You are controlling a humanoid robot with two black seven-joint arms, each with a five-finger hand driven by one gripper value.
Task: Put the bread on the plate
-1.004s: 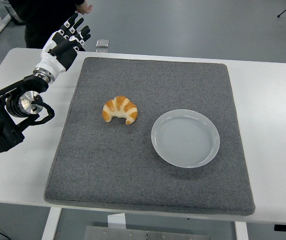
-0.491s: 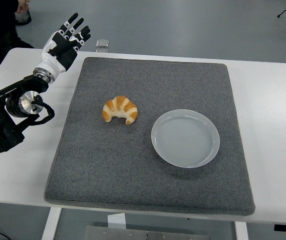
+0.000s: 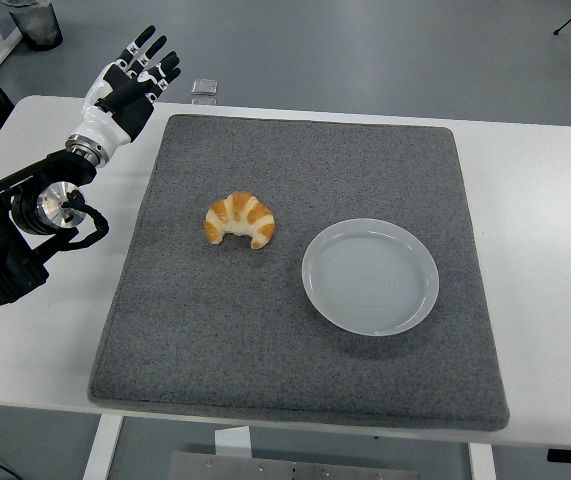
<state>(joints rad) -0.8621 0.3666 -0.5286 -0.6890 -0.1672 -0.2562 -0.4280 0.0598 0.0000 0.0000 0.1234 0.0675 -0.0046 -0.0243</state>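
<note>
The left robot hand (image 3: 130, 82) is raised over the far left corner of the white counter (image 3: 545, 210), its black and white fingers (image 3: 147, 48) spread wide and pointing away from the robot, holding nothing and touching nothing. Its black arm (image 3: 20, 225) comes in from the left edge, lying above the bare counter just beside the left border of the grey mat (image 3: 265, 350). The bread (image 3: 239, 220), a golden croissant with its tips curled toward the near edge, lies on the mat left of centre, well apart from the robot hand. The plate (image 3: 370, 276), round, pale and empty, sits on the mat just to the right of the bread and a little nearer the robot, with a narrow strip of mat between them. A small grey object (image 3: 203, 88) rests at the counter's far edge, near the fingertips. A dark bin (image 3: 35, 22) stands on the floor at the upper left.
</note>
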